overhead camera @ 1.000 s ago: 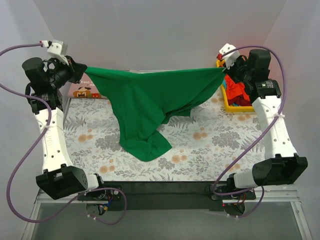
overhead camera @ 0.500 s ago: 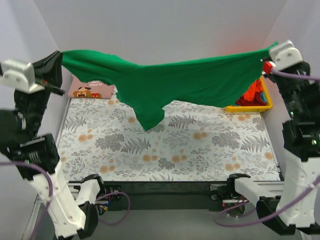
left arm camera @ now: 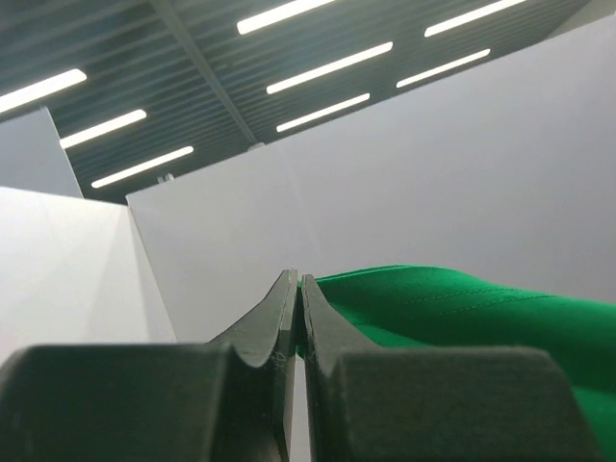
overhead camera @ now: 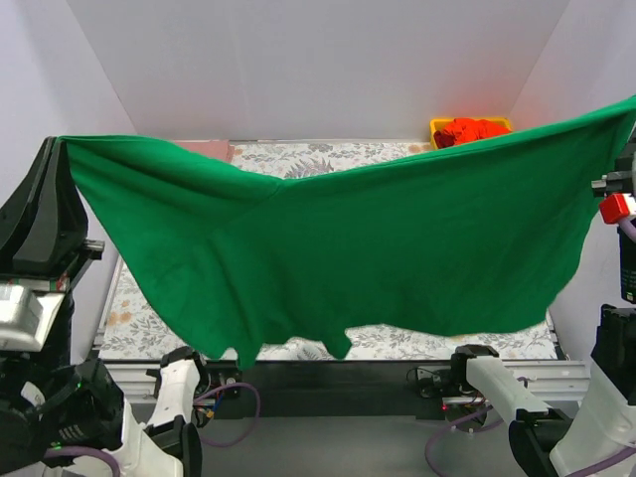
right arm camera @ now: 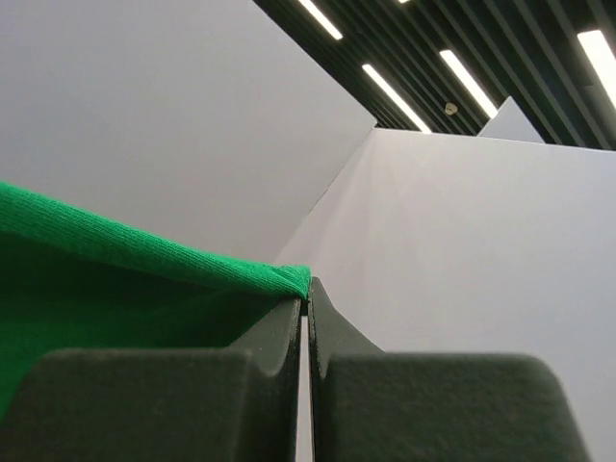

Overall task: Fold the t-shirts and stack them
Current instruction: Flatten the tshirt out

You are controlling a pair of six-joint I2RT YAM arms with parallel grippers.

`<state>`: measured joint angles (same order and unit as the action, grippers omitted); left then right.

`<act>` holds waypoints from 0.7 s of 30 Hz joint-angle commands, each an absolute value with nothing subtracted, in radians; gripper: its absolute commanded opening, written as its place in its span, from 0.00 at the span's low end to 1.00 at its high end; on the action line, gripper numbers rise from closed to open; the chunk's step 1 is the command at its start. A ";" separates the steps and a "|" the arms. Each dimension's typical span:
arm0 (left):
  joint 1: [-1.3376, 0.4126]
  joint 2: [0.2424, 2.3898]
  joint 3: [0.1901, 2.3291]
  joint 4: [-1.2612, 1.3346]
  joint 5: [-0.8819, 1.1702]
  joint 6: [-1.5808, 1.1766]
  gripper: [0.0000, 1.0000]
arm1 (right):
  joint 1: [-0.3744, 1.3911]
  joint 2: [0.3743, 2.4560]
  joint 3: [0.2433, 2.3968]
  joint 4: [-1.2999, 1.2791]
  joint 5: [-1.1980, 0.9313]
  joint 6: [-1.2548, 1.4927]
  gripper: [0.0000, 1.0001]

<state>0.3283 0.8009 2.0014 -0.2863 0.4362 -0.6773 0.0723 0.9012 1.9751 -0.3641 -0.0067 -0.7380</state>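
Note:
The green t-shirt (overhead camera: 348,248) hangs spread wide in the air, high above the table, close to the top camera. My left gripper (overhead camera: 60,144) is shut on its left corner; in the left wrist view the gripper (left arm camera: 296,289) pinches green cloth (left arm camera: 462,308). My right gripper (right arm camera: 308,289) is shut on the right corner of the shirt (right arm camera: 115,279); in the top view that corner runs off the right edge. Red-orange shirts (overhead camera: 475,129) lie in the yellow bin (overhead camera: 438,125) at the back right. A sliver of a flat pink thing (overhead camera: 204,147) shows at the back left.
The floral table covering (overhead camera: 328,157) shows behind and below the shirt; most of the table is hidden by it. White walls close in the back and both sides. The arm bases (overhead camera: 338,383) sit at the near edge.
Both arms have risen and pulled towards the camera, lifting the green shirt off the table. It has gone from a bunched drape to a wide stretched sheet.

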 commanded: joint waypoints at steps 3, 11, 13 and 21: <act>0.336 0.888 1.834 -0.396 0.471 -0.641 0.00 | 0.067 0.946 1.831 -0.308 -0.057 -0.765 0.01; 0.336 0.836 1.425 -0.414 0.673 -0.623 0.00 | 0.067 0.992 1.484 -0.281 -0.205 -0.772 0.01; 0.336 0.854 1.326 -0.404 0.690 -0.608 0.00 | 0.067 1.029 1.404 -0.276 -0.239 -0.761 0.01; 0.322 1.044 1.036 -0.212 0.695 -0.577 0.00 | 0.097 1.262 1.189 -0.147 -0.311 -0.773 0.01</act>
